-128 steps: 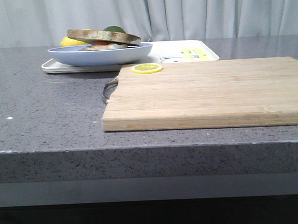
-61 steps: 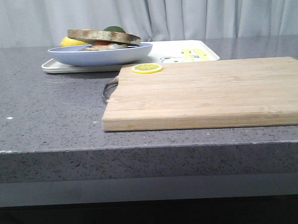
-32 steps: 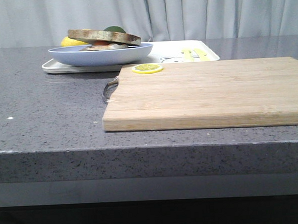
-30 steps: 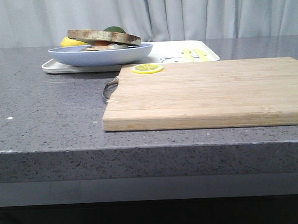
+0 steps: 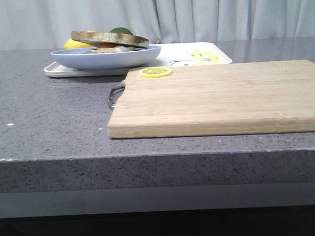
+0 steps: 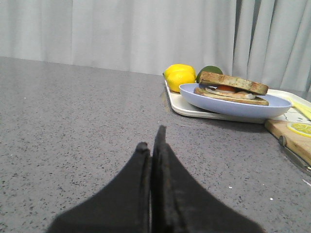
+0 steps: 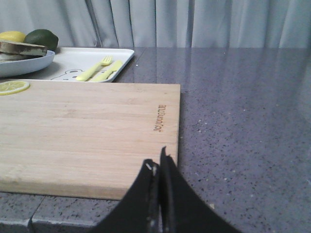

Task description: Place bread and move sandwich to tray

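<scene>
Nearest, at the front edge of the grey tabletop (image 5: 52,123): left pincer (image 6: 151,145) pressed together, empty, low over bare stone; right pincer (image 7: 159,167) likewise pressed together and empty, just over the near edge of the wooden cutting board (image 5: 220,96).

Further in: one cutting board, lying toward the right edge of the tabletop, metal handle (image 5: 115,94) at its left end, one lemon slice (image 5: 155,72) at its far left corner.

Toward the far edge: one white tray (image 5: 167,56) with one pale-blue plate (image 5: 105,57) on its left half. On the plate, one sandwich (image 5: 110,40): bread (image 6: 233,82) seated on top, white egg and red filling visible between two slices. On the tray's right half, a yellow fork (image 7: 95,69) and one more yellow utensil beside it. Behind the plate, one whole lemon (image 6: 179,76) and one green avocado (image 6: 209,72).

Judged status: bread placed, plate on tray, both steps apparently complete. To close out well: hold both arms retracted and low, clear of the board and tray; avoid any contact that could shift the plate or dislodge the top slice; check that the plate sits fully inside the tray rim, its near side slightly overhanging in the front view.
</scene>
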`<state>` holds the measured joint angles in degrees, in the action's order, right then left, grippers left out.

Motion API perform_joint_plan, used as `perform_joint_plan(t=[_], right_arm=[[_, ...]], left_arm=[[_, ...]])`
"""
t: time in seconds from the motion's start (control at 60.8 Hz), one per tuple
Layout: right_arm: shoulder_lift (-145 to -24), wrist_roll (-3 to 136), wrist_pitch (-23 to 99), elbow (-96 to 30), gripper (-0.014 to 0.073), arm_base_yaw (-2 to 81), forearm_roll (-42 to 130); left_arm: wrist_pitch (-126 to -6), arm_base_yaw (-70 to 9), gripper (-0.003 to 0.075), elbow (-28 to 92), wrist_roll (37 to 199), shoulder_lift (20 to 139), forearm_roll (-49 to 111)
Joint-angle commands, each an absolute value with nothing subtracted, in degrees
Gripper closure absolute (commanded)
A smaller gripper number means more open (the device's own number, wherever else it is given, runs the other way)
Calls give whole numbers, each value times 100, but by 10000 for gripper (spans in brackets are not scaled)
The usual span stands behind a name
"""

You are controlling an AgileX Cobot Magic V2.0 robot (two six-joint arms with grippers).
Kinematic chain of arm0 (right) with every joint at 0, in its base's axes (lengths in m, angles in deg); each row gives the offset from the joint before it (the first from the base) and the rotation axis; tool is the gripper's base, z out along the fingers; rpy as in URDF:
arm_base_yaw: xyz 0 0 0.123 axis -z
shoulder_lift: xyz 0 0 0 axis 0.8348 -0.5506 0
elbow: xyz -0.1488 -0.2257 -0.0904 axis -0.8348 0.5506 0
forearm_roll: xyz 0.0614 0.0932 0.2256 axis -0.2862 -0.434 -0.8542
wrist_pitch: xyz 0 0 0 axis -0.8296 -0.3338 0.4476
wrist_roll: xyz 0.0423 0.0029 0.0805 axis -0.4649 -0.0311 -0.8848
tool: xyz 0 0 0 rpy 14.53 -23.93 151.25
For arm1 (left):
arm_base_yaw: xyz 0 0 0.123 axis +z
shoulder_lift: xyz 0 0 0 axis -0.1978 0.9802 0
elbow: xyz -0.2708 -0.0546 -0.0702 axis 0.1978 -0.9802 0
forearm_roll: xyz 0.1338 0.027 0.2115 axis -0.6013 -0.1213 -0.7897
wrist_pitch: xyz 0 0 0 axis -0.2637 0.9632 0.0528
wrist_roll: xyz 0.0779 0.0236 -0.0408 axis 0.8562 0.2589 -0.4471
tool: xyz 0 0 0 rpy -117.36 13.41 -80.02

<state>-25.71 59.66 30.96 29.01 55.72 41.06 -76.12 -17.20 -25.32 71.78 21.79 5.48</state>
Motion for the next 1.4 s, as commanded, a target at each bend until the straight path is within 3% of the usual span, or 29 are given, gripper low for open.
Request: perform_joint_plan(t=[0.0,0.214,1.381], right_arm=[[-2468,5857,2474,2880,662,5599,4281],[-2462,3984,2240,2880,662,5599,5810],[-2468,3984,2240,2880,662,5831,5822]], left_arm=[[-8093,-1755,741,-2546,7129,2064,548],[-8093,-1755,741,-2546,7129,2064,548],[-8093,-1755,741,-2546,7129,2064,548]])
